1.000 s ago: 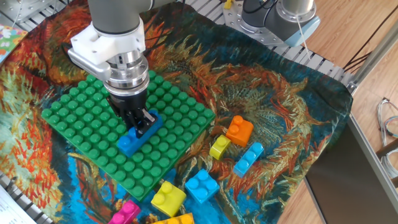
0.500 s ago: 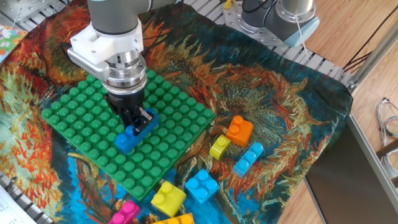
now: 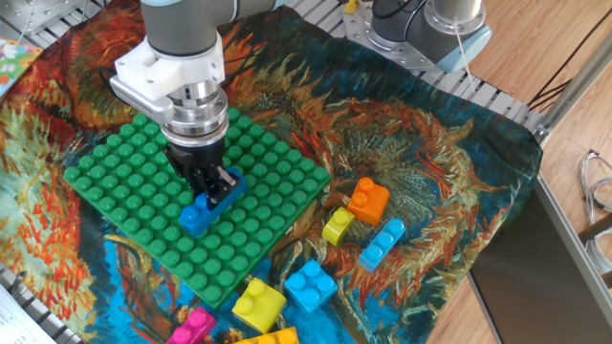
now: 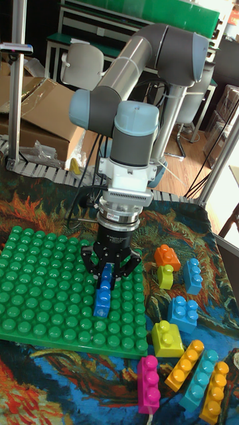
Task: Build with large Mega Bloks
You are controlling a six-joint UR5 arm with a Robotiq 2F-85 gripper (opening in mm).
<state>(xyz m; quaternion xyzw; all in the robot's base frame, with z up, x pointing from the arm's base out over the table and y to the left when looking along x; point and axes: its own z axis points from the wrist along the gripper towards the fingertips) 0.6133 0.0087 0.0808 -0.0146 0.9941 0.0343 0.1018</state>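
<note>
A long blue brick [image 3: 196, 219] [image 4: 102, 297] lies on the studs of the green baseplate [image 3: 115, 177] [image 4: 40, 292], near the plate's front right part. My gripper [image 3: 216, 188] [image 4: 108, 271] comes straight down on the brick's far end, shut on it with a black finger [image 4: 91, 257] on each side. Loose Mega Bloks lie on the cloth to the right: an orange one [image 3: 368, 201] [image 4: 166, 255], a small yellow one [image 3: 338, 225] [image 4: 165, 275], and a long light blue one [image 3: 382, 244] [image 4: 193, 275].
In front of the plate lie a light blue brick [image 3: 309, 284] [image 4: 185, 310], a yellow brick [image 3: 258, 304] [image 4: 166, 337], a pink brick [image 3: 191, 328] [image 4: 148, 383] and long orange [image 4: 184, 364] and light blue [image 4: 200, 376] ones. A second arm's base [image 3: 430, 29] stands at the back.
The gripper and the blue brick have barely shifted, a few pixels sideways over the plate. The loose bricks have not moved.
</note>
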